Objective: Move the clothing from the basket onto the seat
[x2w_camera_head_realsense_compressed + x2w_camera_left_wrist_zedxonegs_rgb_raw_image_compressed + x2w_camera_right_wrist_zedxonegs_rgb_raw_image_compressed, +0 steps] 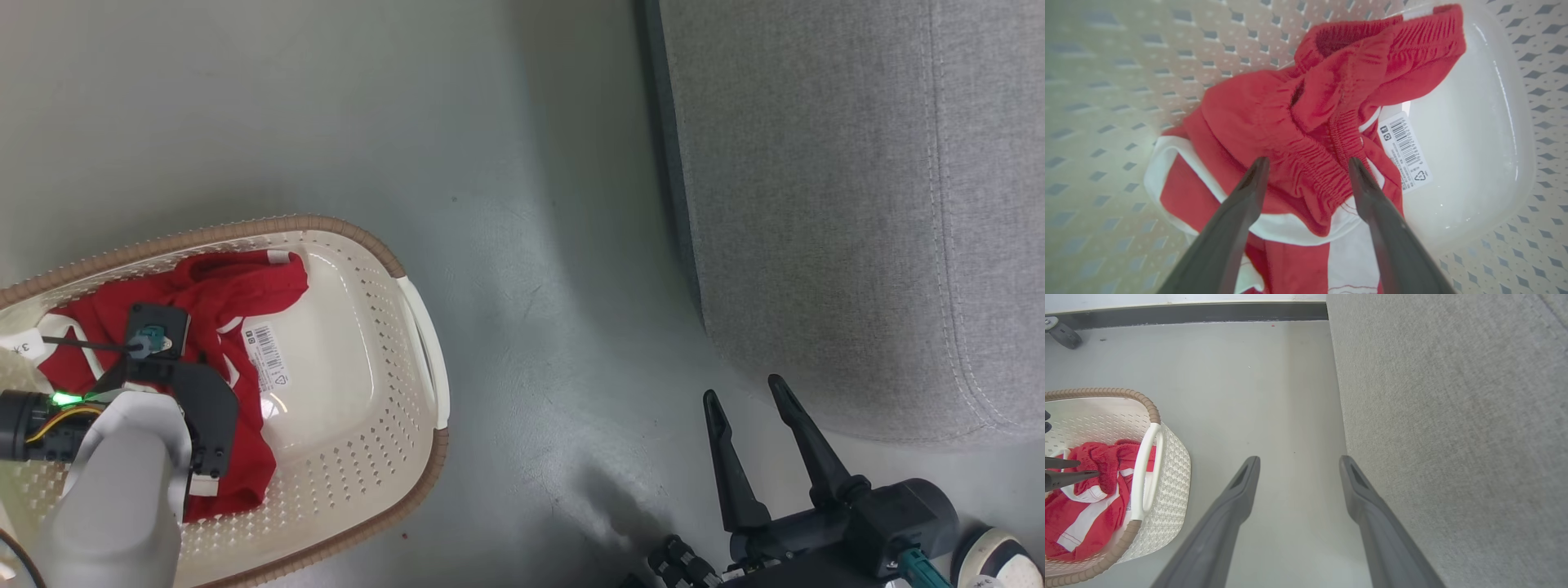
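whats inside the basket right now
Inside the basket lies crumpled red clothing with white panels and a barcode label, with the open left gripper poised over it. Part of the basket floor is bare; anything beneath the clothing is covered.

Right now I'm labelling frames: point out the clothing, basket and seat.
clothing point(1274, 118), left wrist view, red gathered fabric.
basket point(286, 222), head view, brown rim.
seat point(816, 204), head view, grey cushion surface.

We are counting one cream-white perforated plastic basket with a brown rim, one wide grey woven-fabric seat cushion and one heap of soft red-and-white clothing. We are not managing to tell how many garments are lying in that heap. We are also counting one white barcode label and two dark two-fingered grippers: the left gripper and the right gripper.
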`<state>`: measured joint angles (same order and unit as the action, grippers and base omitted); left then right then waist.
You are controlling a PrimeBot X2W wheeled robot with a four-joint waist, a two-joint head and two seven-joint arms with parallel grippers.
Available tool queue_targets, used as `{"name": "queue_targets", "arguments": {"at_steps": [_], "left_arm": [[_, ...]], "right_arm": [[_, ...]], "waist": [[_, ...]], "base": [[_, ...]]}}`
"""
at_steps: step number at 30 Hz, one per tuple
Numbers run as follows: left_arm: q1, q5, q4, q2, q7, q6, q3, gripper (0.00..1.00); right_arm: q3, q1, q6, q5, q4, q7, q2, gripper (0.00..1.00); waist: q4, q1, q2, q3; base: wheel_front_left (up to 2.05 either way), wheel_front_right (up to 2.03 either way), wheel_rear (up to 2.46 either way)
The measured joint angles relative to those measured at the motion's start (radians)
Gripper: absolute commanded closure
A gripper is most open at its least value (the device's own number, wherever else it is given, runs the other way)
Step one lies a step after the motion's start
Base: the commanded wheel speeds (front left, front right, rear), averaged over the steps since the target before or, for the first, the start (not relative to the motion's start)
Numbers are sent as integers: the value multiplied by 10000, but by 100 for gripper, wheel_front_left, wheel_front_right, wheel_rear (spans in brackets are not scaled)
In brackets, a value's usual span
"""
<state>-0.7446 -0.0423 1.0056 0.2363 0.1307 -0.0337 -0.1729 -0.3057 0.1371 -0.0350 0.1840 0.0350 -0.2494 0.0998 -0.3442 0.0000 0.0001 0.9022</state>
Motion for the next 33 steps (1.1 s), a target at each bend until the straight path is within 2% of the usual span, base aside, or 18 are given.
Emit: {"name": "queue_targets", "arguments": {"at_steps": [11,16,31,32,33], "left_arm": [[-835,109,669,-280,221,-203,-138,0],[-1077,359,965,-293,305,-213,-341,0],[-1720,984,1783,-414,623,-596,-748,0],[-1743,982,1814,-420,625,-637,-742,22],[-1765,982,1841,-424,625,-639,-738,86]], "right_arm": [[-117,1,0,-88,-182,0,-161,0],[-109,-35,-2,-90,-288,0,-173,0],[-119,-362,-59,-360,-834,0,-203,0],[-117,-393,-61,-366,-872,0,-205,0],[-115,-433,-88,-366,-903,0,-205,0]], "waist": [[66,0,-1,340],[76,0,-1,483],[84,0,-2,714],[86,0,-2,725],[89,0,-2,736]], "base": [[0,0,0],[0,0,0],[0,0,0],[0,0,0],[0,0,0]]}}
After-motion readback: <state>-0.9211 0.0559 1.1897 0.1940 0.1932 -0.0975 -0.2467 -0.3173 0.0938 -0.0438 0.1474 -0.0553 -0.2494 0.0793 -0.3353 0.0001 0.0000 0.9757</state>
